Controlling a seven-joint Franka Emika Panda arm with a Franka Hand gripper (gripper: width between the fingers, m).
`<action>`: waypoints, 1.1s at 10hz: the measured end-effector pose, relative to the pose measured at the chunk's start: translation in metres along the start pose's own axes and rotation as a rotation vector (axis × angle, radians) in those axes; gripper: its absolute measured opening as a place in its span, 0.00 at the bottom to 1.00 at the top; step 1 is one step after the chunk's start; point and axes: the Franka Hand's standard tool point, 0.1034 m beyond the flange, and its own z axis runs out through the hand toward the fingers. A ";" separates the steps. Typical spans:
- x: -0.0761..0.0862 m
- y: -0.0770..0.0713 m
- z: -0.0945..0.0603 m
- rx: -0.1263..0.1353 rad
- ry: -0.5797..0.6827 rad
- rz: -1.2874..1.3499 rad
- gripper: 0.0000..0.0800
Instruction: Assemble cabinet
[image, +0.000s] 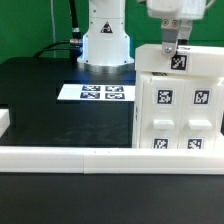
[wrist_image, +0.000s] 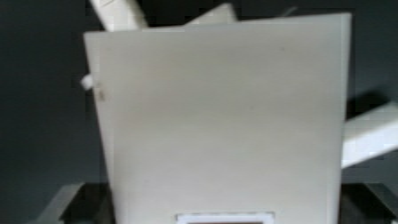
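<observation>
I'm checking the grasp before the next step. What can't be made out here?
- End effector: exterior view shows it closed on the white panel; the wrist view is filled by a white panel.
- Cabinet: cut off by the exterior view's right edge.
- Marker board: tags too small to read.

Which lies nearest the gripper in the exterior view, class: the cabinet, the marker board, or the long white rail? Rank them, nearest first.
1. The cabinet, directly under the gripper, at the exterior view's right.
2. The marker board, flat on the table toward the exterior view's left.
3. The long white rail, along the front edge.
</observation>
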 end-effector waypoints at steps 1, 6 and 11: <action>0.001 0.001 -0.001 -0.001 0.002 0.076 0.70; 0.005 -0.009 0.001 0.000 0.004 0.575 0.70; 0.007 -0.010 0.000 0.008 0.009 0.894 0.70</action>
